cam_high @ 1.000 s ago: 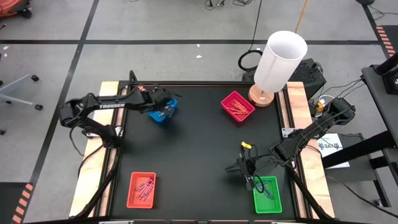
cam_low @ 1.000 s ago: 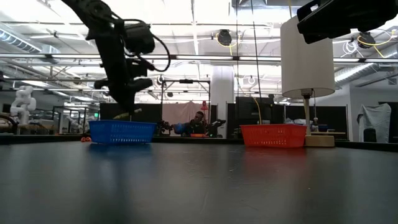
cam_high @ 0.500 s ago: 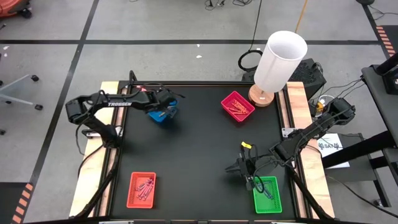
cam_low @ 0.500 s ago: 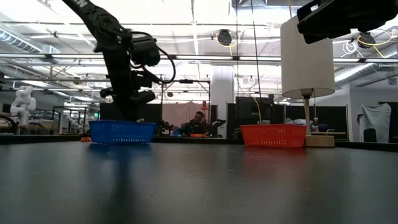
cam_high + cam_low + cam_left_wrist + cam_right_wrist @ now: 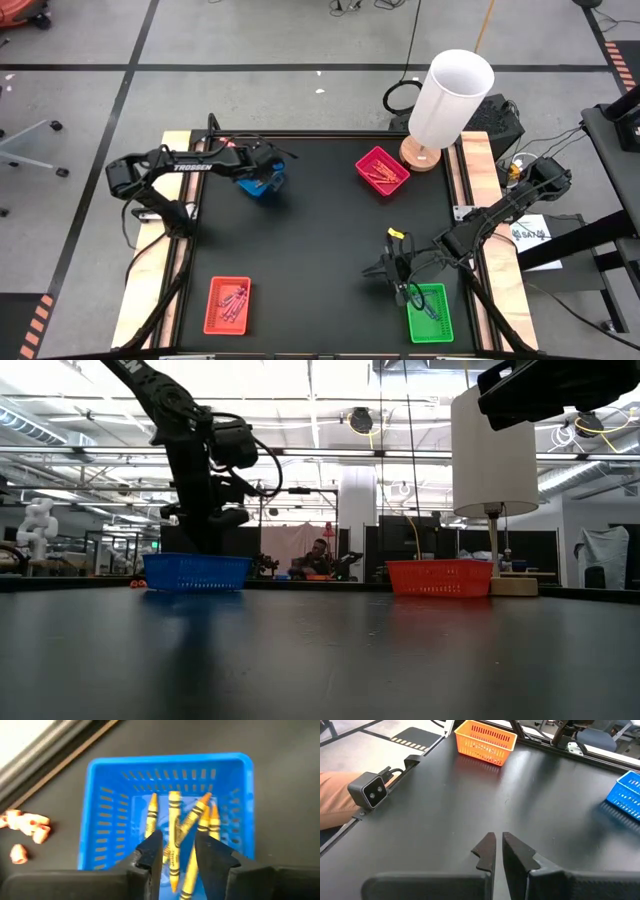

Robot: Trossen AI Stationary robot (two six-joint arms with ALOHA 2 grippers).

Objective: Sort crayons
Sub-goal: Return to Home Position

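Left end effector [image 5: 178,839] released above blue tray [image 5: 107,822]; yellow wrapped crayons [image 5: 174,812] heaped inside. Right end effector [image 5: 497,840] clenched.

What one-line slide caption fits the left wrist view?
Left tool, open, hovers over a blue slotted plastic tray holding yellow wax crayons; small pink bits lie outside it.

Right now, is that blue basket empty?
Not empty: several yellow crayons lie inside the blue basket, under the open left claw.
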